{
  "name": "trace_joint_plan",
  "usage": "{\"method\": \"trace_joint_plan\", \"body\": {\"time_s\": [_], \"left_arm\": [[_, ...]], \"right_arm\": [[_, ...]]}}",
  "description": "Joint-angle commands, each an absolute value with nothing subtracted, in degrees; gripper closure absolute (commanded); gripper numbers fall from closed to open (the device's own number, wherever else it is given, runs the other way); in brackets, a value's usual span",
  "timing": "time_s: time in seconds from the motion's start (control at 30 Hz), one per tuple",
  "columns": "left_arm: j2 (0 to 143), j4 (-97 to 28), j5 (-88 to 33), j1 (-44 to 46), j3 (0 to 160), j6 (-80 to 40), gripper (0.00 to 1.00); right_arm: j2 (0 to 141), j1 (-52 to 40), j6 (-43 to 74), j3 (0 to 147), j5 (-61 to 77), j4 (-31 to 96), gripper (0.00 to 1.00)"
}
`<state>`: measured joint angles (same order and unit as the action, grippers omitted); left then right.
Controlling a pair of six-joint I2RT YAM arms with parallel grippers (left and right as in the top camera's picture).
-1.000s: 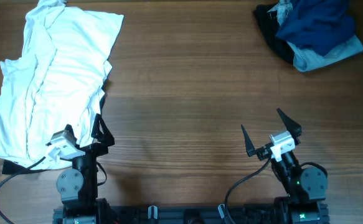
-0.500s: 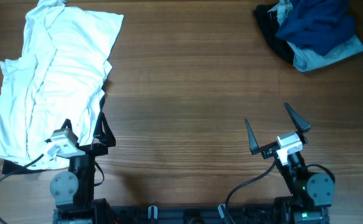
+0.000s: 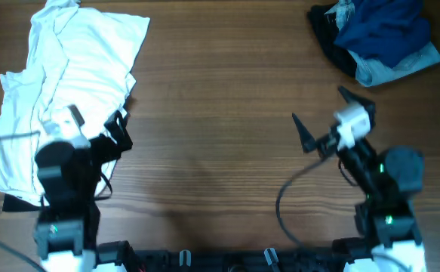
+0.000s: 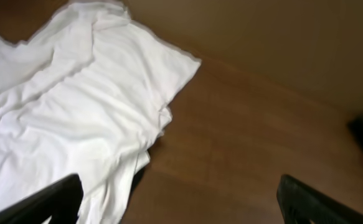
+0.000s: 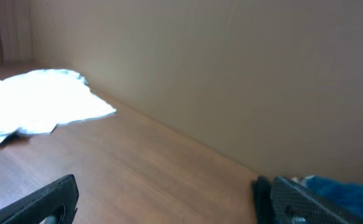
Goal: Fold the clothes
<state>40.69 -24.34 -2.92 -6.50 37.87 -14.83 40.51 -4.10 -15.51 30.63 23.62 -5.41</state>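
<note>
I record that both arms have left their low posture at the near table edge and reached forward. The left gripper has moved up along the near right border of the white T-shirt, and its arm now hides more of that cloth. The right gripper has advanced toward the blue-and-black clothing pile but is well apart from it. Both arms loom larger overhead.

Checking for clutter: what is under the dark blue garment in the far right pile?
Under the dark blue garment, a black garment sticks out at its left and a pale blue garment at its near edge. How far either runs beneath is covered.
</note>
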Motion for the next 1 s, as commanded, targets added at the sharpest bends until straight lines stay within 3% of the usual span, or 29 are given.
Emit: {"method": "trace_joint_plan", "body": {"time_s": [0.0,0.23,0.4,0.77,0.97], "left_arm": [[50.5,-30.52,-3.36,-6.94,49.04,-13.63,0.0],[69.52,-46.52,-3.31,-6.94,66.98,-11.86,0.0],[78.54,-48.27,-3.11,-6.94,69.82,-10.15,0.0],[90.45,-33.78,-2.74,-6.94,69.8,-4.25,0.04],[100.44,-27.38,6.22,-6.94,69.82,-4.25,0.1]], "right_arm": [[49.91,-4.32,-14.81,40.29,28.45,-2.02,0.0],[67.09,-4.32,-14.85,58.08,33.15,14.9,0.0],[77.25,-4.32,-14.94,69.45,33.3,29.34,0.0],[81.65,-4.34,-3.88,70.13,33.52,22.35,0.0],[83.68,-4.34,-4.21,70.02,32.58,21.63,0.0]]}}
